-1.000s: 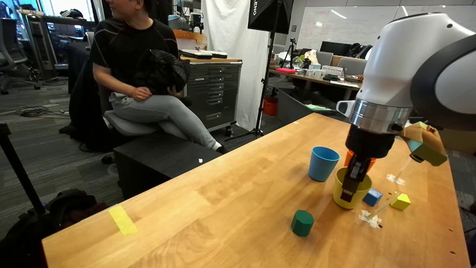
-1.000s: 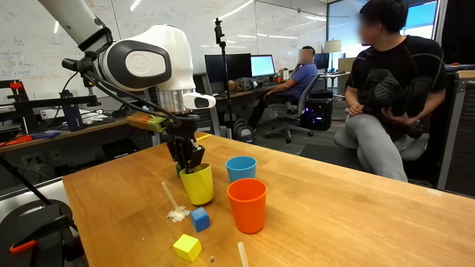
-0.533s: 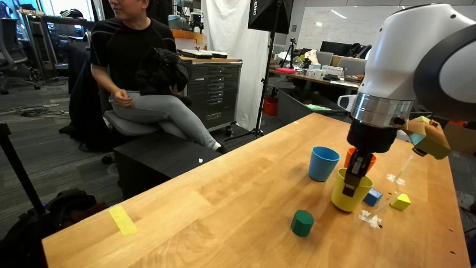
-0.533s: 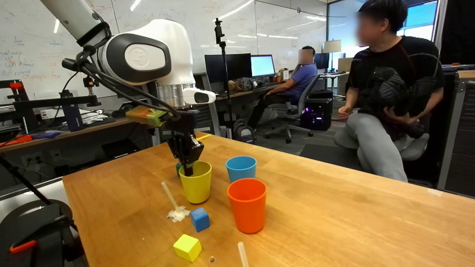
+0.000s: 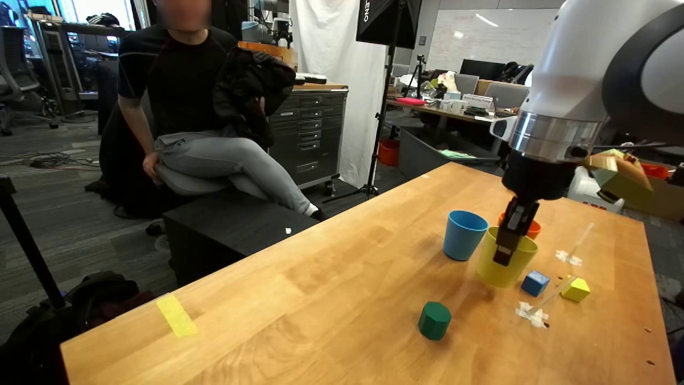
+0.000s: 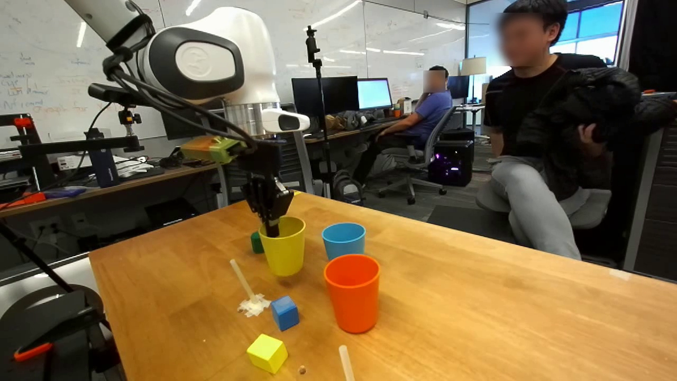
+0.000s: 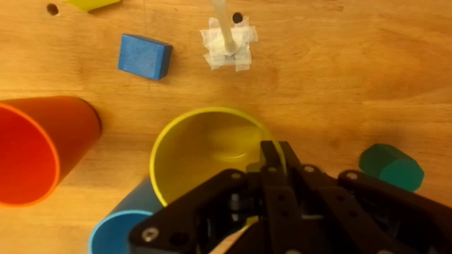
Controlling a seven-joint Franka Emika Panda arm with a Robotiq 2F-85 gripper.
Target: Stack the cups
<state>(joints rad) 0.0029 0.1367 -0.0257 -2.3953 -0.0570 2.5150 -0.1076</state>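
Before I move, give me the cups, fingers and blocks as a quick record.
Held: yellow cup, seemingly just clear of the table
Fingers: pinching its rim, one inside, one outside
Blue cup: upright on the table
Orange cup: upright on the table
Stacked: no cups nested yet
Blocks on table: green block, blue block, yellow block

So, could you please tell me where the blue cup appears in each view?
In an exterior view: blue cup, right of centre.
In an exterior view: blue cup, just below centre, partly behind orange cup.
Wrist view: blue cup, bottom edge, left of centre.
Shared landmark: yellow cup, held in the gripper.
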